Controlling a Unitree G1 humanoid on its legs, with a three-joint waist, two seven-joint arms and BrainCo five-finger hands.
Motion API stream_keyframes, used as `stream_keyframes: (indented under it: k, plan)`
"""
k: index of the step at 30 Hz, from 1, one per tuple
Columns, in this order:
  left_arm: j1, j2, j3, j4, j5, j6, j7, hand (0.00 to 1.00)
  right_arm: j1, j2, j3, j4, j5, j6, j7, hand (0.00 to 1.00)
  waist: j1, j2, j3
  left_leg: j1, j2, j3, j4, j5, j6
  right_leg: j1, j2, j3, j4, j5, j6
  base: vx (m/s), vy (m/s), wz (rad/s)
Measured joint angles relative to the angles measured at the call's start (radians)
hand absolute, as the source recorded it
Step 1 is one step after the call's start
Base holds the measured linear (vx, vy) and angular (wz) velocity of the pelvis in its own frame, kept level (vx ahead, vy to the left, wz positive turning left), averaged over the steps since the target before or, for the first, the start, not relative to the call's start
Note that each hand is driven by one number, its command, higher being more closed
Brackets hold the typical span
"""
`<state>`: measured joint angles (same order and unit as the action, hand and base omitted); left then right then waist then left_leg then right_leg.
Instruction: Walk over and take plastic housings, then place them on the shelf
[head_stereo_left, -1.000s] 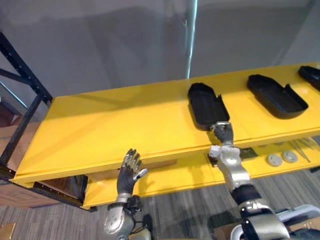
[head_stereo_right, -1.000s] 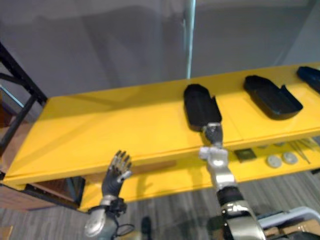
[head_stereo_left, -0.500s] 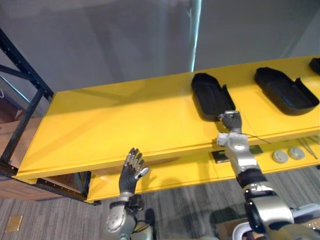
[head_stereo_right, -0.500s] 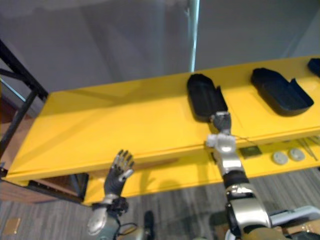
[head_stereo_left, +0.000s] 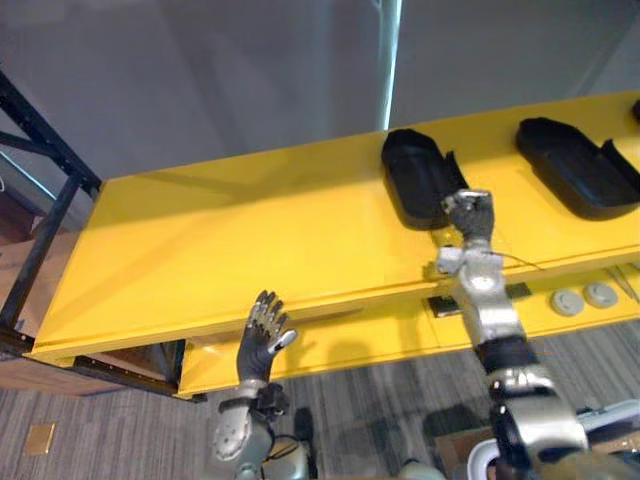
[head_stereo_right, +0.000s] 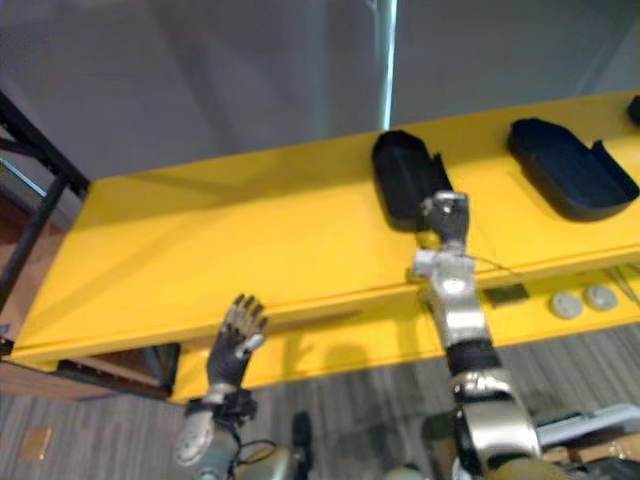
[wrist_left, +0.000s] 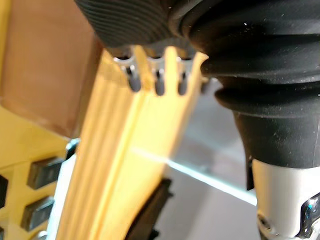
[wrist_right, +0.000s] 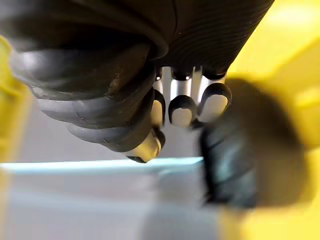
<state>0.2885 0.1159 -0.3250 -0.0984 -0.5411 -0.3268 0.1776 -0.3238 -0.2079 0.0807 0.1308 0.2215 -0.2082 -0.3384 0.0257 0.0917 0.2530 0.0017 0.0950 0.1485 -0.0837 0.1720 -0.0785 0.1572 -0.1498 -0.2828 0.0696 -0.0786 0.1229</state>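
Right hand (head_stereo_left: 470, 215) is hanging over the top board of the yellow shelf (head_stereo_left: 250, 240), right at the near end of a black plastic housing (head_stereo_left: 415, 175). It's closed, but honestly can't tell whether it's actually touching the housing. From the right wrist view the housing is just showing up as a dark blob past the hand.

That housing is lying flat on the shelf's top board, open side up, roughly in the middle of its length and running from the back edge toward the front. A second housing (head_stereo_left: 575, 178) is sitting on the same board, further toward the shelf's right end and well apart from the first one.

Left hand (head_stereo_left: 260, 345) is floating in front of the shelf's front edge, down around the lower board (head_stereo_left: 340, 350), fingers spread wide and pointing forward, holding nothing.

Two round grey discs (head_stereo_left: 570, 300) are lying on the lower board near the shelf's right end. A black frame post (head_stereo_left: 45, 140) is standing at the shelf's left end.
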Motion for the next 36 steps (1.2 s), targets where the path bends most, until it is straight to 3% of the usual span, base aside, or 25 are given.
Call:
stream_keyframes:
  k: [4, 5, 9, 12, 15, 19, 23, 25, 28, 31, 36]
  plan:
    - [0.029, -0.013, 0.039, -0.032, 0.010, -0.020, 0.036, 0.00, 0.330, 0.092, 0.075, -0.302, -0.003, -0.063, -0.031, 1.00, -0.042, -0.036, -0.004, 0.016, 0.007, 0.044, -0.004, -0.018, -0.006, -0.010, 0.008, 0.044, -0.019, 0.001, 0.001, 0.03, -0.020, -0.30]
    - [0.030, -0.013, 0.040, -0.035, 0.010, -0.021, 0.043, 0.00, 0.368, 0.099, 0.078, -0.340, -0.004, -0.076, -0.033, 0.00, -0.045, -0.042, -0.008, 0.017, 0.008, 0.056, -0.004, -0.021, -0.006, -0.014, 0.008, 0.052, -0.021, 0.001, 0.001, 0.01, -0.017, -0.48]
    - [0.024, -0.014, 0.038, -0.054, 0.021, -0.020, 0.056, 0.00, 0.516, 0.114, 0.066, -0.440, -0.038, -0.146, -0.035, 0.00, -0.082, -0.093, -0.038, 0.026, 0.012, 0.084, -0.004, -0.032, -0.011, -0.023, 0.013, 0.086, -0.031, 0.005, 0.001, 0.04, -0.005, -0.25]
    - [0.022, -0.011, 0.038, -0.088, 0.043, -0.020, 0.054, 0.00, 0.585, 0.115, 0.048, -0.437, -0.054, -0.133, -0.042, 0.00, -0.093, -0.111, -0.060, 0.033, 0.013, 0.108, -0.003, -0.038, -0.011, -0.029, 0.012, 0.102, -0.028, 0.005, 0.000, 0.03, -0.003, -0.16]
    - [0.015, -0.009, 0.039, -0.118, 0.049, -0.009, 0.048, 0.00, 0.640, 0.116, 0.011, -0.430, -0.090, -0.099, -0.101, 0.00, -0.096, -0.109, -0.064, 0.038, 0.014, 0.127, -0.003, -0.040, -0.009, -0.038, 0.012, 0.125, -0.021, 0.010, 0.002, 0.01, 0.011, -0.16]
    - [0.032, -0.005, 0.039, -0.123, 0.049, 0.014, 0.031, 0.00, 0.712, 0.117, -0.062, -0.429, -0.100, -0.090, -0.117, 0.00, -0.098, -0.100, -0.075, 0.069, 0.021, 0.190, -0.004, -0.055, -0.010, -0.052, 0.014, 0.186, -0.019, 0.015, 0.003, 0.00, 0.020, -0.48]
    - [0.028, 0.007, 0.034, -0.126, 0.052, 0.032, -0.013, 0.00, 0.802, 0.115, -0.235, -0.428, -0.113, -0.071, -0.120, 0.00, -0.141, -0.099, -0.088, 0.087, 0.024, 0.246, -0.004, -0.067, -0.010, -0.066, 0.017, 0.243, -0.030, 0.030, 0.004, 0.00, 0.023, -0.41]
    - [0.024, 0.029, 0.034, -0.128, 0.050, 0.046, -0.031, 0.00, 0.850, 0.115, -0.312, -0.427, -0.061, -0.079, -0.120, 0.00, -0.168, -0.102, -0.097, 0.098, 0.031, 0.292, 0.000, -0.069, -0.014, -0.088, 0.025, 0.292, -0.033, 0.044, 0.004, 0.01, 0.022, -0.61]
    - [0.019, 0.036, 0.024, -0.132, 0.049, 0.075, -0.032, 0.00, 0.884, 0.121, -0.305, -0.429, -0.037, -0.115, -0.117, 0.00, -0.184, -0.105, -0.104, 0.124, 0.047, 0.370, 0.000, -0.084, -0.024, -0.104, 0.043, 0.369, -0.059, 0.064, 0.002, 0.00, 0.008, -0.80]
    - [-0.005, 0.039, -0.014, -0.134, 0.051, 0.098, -0.017, 0.00, 0.889, 0.122, -0.223, -0.430, -0.026, -0.121, -0.091, 0.00, -0.186, -0.106, -0.109, 0.138, 0.062, 0.452, -0.004, -0.100, -0.038, -0.145, 0.042, 0.365, -0.064, 0.087, -0.005, -0.03, -0.010, -0.87]
    - [-0.046, 0.030, -0.082, -0.133, 0.108, 0.116, 0.018, 0.00, 0.850, 0.073, -0.153, -0.414, -0.027, -0.122, -0.034, 0.00, -0.200, -0.087, -0.117, 0.129, 0.068, 0.446, 0.005, -0.112, -0.047, -0.176, 0.051, 0.366, -0.053, 0.093, -0.014, 0.01, -0.023, -0.19]
